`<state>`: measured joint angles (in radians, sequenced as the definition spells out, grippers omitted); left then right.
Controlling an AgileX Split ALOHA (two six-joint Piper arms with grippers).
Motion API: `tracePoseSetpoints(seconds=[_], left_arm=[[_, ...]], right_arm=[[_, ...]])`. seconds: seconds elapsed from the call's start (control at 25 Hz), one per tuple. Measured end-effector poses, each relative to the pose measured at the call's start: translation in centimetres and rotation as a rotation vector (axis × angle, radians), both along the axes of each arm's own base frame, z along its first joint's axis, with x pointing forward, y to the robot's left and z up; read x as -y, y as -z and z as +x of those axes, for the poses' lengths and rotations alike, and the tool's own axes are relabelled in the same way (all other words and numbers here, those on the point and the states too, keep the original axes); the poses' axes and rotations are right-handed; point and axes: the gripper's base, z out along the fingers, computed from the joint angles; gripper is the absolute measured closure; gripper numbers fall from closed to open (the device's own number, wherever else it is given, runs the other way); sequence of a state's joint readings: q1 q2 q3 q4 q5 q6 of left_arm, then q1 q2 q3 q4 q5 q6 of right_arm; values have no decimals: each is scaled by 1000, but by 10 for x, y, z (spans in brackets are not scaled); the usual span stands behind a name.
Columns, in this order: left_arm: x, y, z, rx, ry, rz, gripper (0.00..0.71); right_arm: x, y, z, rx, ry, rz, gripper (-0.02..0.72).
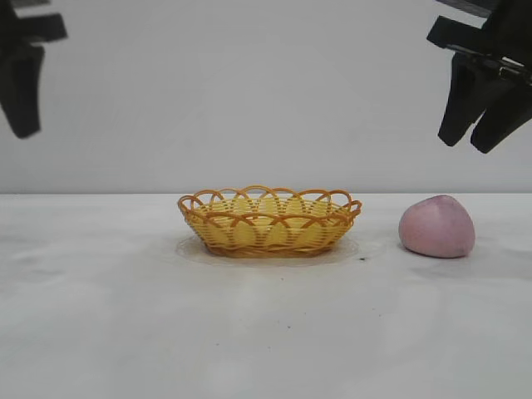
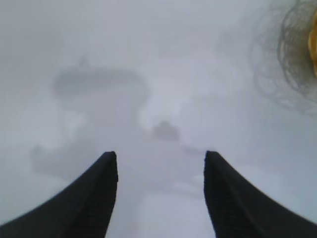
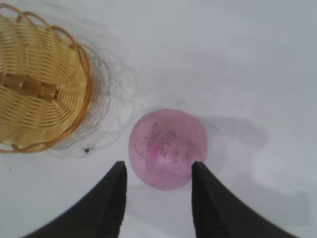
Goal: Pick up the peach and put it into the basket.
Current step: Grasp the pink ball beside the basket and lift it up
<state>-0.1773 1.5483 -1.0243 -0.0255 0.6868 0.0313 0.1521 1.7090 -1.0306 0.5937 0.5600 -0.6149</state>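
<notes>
The pale pink peach (image 1: 437,226) lies on the white table, right of the yellow-tan wicker basket (image 1: 268,219), which stands mid-table and looks empty. My right gripper (image 1: 478,141) hangs open and empty well above the peach. In the right wrist view the peach (image 3: 167,148) lies below the open fingertips of the right gripper (image 3: 158,166), with the basket (image 3: 39,94) beside it. My left gripper (image 1: 23,125) hangs high at the far left, open and empty; in the left wrist view the left gripper (image 2: 161,156) shows only bare table between its fingers.
The white table (image 1: 125,316) spreads wide around the basket and peach. A plain pale wall stands behind. A small dark speck (image 3: 87,149) lies on the table between basket and peach. The basket's rim (image 2: 311,39) shows at the left wrist view's edge.
</notes>
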Motion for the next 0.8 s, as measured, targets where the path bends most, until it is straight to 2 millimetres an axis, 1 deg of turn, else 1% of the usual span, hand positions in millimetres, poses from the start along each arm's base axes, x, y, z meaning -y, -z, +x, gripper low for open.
tracePoseSetpoints(seconds=[0.08,0.24,0.4,0.68,0.8], left_arm=[[-6,-10,-21,18,6,30,367],[-16,-28,-68,61,-4,32,367],[-24,-40,-114,83,-27,21,367],[-40,-40,-198,146,-53,-2,367],[-46,-35,-227,145,-54,6,367]], right_arm=[[0,0,1,5,4,0,401],[0,-1,1,6,12,10,401],[-1,-1,1,7,17,16,401],[-1,-1,1,2,23,29,401],[-2,-1,1,1,23,32,401]])
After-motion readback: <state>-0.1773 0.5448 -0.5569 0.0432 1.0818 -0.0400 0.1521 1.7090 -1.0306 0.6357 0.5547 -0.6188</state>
